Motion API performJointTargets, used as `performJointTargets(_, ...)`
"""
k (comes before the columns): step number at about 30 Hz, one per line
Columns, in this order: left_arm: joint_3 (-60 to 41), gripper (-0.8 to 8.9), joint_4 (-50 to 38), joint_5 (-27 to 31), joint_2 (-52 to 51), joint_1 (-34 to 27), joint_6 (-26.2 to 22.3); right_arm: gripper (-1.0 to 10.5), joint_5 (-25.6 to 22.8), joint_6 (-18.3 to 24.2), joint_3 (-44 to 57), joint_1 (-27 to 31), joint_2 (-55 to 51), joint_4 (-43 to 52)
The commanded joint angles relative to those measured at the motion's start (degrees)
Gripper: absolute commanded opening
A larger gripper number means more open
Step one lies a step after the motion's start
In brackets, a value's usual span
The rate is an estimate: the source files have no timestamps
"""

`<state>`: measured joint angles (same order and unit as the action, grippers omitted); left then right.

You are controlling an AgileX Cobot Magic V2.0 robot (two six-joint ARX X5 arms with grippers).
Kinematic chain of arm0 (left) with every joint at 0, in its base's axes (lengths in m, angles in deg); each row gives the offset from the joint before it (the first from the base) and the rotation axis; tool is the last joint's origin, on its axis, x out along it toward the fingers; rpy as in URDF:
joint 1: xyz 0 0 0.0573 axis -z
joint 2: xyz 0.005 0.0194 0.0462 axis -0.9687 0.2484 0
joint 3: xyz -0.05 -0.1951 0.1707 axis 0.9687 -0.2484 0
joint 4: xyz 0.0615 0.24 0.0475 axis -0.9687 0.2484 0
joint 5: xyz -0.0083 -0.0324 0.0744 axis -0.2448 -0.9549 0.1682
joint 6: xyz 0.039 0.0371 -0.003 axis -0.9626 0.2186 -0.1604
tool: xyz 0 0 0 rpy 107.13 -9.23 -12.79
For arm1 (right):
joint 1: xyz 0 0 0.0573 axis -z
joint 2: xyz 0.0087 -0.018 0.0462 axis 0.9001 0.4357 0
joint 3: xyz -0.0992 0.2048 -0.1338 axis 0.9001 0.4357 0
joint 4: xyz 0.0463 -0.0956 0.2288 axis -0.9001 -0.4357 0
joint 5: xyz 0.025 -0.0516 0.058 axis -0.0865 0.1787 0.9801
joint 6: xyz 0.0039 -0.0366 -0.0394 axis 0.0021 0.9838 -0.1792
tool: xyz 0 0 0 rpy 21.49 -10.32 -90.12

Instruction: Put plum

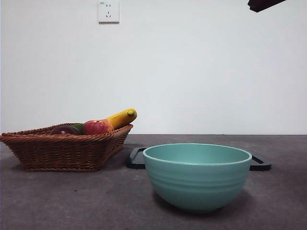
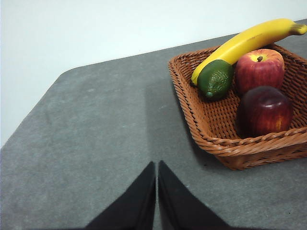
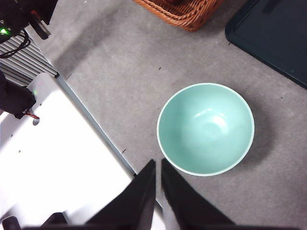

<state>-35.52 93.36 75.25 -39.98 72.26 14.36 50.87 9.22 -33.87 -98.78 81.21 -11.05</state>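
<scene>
The dark maroon plum [image 2: 265, 111] lies in the wicker basket [image 2: 211, 129], at its near side in the left wrist view, beside a red apple [image 2: 259, 69]. From the front the plum [image 1: 65, 130] only peeks over the basket [image 1: 62, 151] rim. My left gripper [image 2: 157, 165] is shut and hovers over bare table, well apart from the basket. High above the table's edge, my right gripper [image 3: 158, 163] is shut with nothing in it, close to the teal bowl [image 3: 206, 128]. A black tip [image 1: 264, 4] of an arm shows at the top right corner.
A banana [image 2: 247, 40] and a green fruit [image 2: 216, 79] share the basket with the apple [image 1: 97, 127]. The empty teal bowl [image 1: 196, 175] stands at the front, and a dark tray [image 1: 135, 158] lies flat behind it. White robot base [image 3: 53, 158] borders the table.
</scene>
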Motion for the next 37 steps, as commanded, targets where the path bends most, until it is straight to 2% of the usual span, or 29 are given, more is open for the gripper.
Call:
performJointTargets(1, -1.18, 0.07, 0.50, 0.09, -0.11, -0.15, 0.20, 0.1, 0.15, 0.68, -1.07, -0.50, 0.44, 0.39)
performJointTargets(21, -1.18, 0.08, 0.50, 0.09, -0.11, -0.15, 0.20, 0.1, 0.15, 0.66, -1.09, -0.50, 0.44, 1.62)
performJointTargets(24, -1.18, 0.08, 0.50, 0.09, -0.11, -0.15, 0.20, 0.1, -0.42, 3.54, -1.07, 0.55, 0.17, 3.06)
performJointTargets(28, -1.18, 0.08, 0.50, 0.09, -0.11, -0.15, 0.20, 0.1, -1.36, 6.73, -0.94, 6.69, -1.27, 8.72)
performJointTargets(34, -1.18, 0.08, 0.52, 0.09, -0.11, -0.15, 0.20, 0.1, -1.40, 7.80, 2.36, 21.31, -7.23, 20.85)
performJointTargets(37, -1.18, 0.08, 0.52, 0.09, -0.11, -0.15, 0.20, 0.1, -1.64, 9.81, 7.52, 29.42, -12.28, 27.39)
